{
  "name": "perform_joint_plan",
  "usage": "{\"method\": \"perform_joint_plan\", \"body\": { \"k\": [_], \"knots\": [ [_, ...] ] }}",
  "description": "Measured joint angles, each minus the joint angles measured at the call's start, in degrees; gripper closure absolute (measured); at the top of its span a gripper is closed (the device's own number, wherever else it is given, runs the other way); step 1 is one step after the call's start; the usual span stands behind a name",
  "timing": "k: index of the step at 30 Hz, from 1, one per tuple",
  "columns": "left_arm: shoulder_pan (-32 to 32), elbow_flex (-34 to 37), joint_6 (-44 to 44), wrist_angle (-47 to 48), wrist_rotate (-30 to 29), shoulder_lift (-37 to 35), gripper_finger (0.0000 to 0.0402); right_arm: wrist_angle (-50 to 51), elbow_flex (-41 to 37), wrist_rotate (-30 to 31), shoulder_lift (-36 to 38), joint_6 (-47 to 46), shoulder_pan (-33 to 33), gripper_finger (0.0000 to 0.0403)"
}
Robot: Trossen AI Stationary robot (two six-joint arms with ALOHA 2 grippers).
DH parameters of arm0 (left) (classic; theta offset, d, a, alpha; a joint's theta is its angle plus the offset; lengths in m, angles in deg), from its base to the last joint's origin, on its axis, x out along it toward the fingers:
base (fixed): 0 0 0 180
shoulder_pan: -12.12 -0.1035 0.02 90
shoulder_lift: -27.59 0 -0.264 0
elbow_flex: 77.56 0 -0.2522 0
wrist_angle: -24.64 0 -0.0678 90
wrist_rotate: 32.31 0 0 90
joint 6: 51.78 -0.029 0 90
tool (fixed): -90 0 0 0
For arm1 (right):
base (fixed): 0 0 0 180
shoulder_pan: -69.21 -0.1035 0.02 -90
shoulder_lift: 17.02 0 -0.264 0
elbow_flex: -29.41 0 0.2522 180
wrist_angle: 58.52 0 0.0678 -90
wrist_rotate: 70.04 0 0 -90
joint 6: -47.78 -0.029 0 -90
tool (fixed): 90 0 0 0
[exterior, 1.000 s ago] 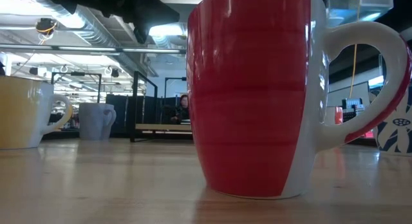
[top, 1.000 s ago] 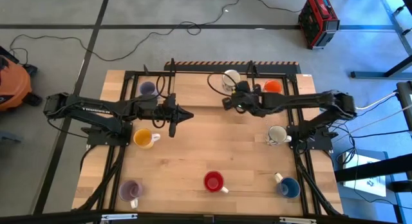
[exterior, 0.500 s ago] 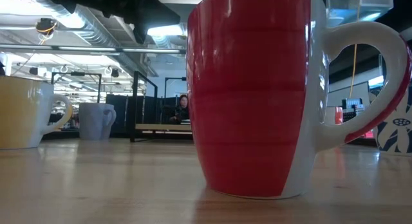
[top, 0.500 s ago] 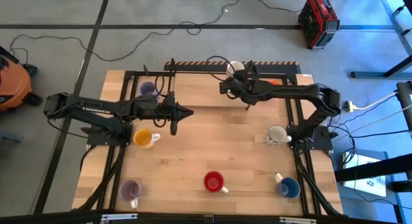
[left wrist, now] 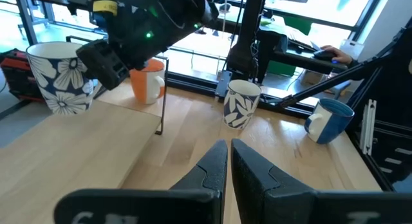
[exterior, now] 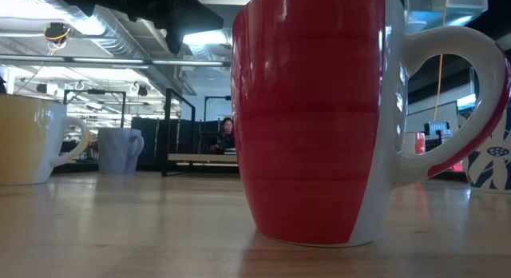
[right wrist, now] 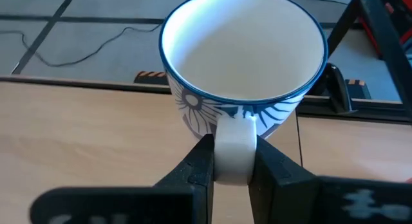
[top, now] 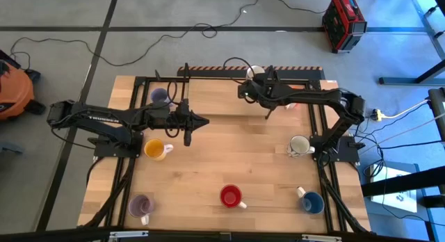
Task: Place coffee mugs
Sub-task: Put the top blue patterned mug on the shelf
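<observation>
Right gripper (right wrist: 232,161) pinches the handle of a white ceramic mug with a blue rim and blue flower pattern (right wrist: 243,63), both dark fingers pressed against the handle's sides; in the high view this mug (top: 254,72) sits at the far edge of the wooden table (top: 229,148), and whether its base rests on the wood or hangs just above it is hard to tell. Left gripper (left wrist: 228,161) has its fingers pressed together on nothing, hovering over the middle-left of the table (top: 197,122). Near it stands a yellow-orange mug (top: 154,149), with a pale purple mug (top: 159,95) at the far left corner and another pale purple mug (top: 141,205) at the near left. A red mug with a white handle (top: 231,196) stands at the near middle, a blue mug (top: 312,202) at the near right, and a cream mug (top: 300,144) by the right arm's base. An orange-red mug (left wrist: 147,82) stands just beside the held one.
</observation>
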State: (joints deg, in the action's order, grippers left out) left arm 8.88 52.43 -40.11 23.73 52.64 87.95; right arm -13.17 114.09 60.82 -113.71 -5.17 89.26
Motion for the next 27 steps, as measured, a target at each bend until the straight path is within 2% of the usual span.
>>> {"method": "perform_joint_plan", "body": {
  "k": [4, 12, 16, 21, 27],
  "knots": [
    [0.01, 0.0, -0.27, -0.01, -0.01, 0.0, 0.0385, 0.71, 0.84, 1.59, -0.23, 1.18, -1.36, 0.0359],
    [0.0, 0.0, -0.28, -0.09, -0.01, 0.02, 0.0385, -1.28, 9.17, 2.74, -2.12, 9.42, -1.99, 0.0359],
    [-0.01, 0.0, -0.82, -0.04, -0.02, -0.54, 0.0385, -1.86, 12.72, -0.52, -3.71, 14.74, -3.66, 0.0359],
    [0.01, -0.04, -1.87, 0.27, -0.37, -2.77, 0.0385, -1.99, 12.66, -3.51, -3.82, 18.82, -6.19, 0.0359],
    [-0.01, -0.07, -4.66, 2.78, -2.31, -6.23, 0.0385, -8.37, 7.48, -10.52, -3.78, 21.97, -7.79, 0.0359]
  ]
}}
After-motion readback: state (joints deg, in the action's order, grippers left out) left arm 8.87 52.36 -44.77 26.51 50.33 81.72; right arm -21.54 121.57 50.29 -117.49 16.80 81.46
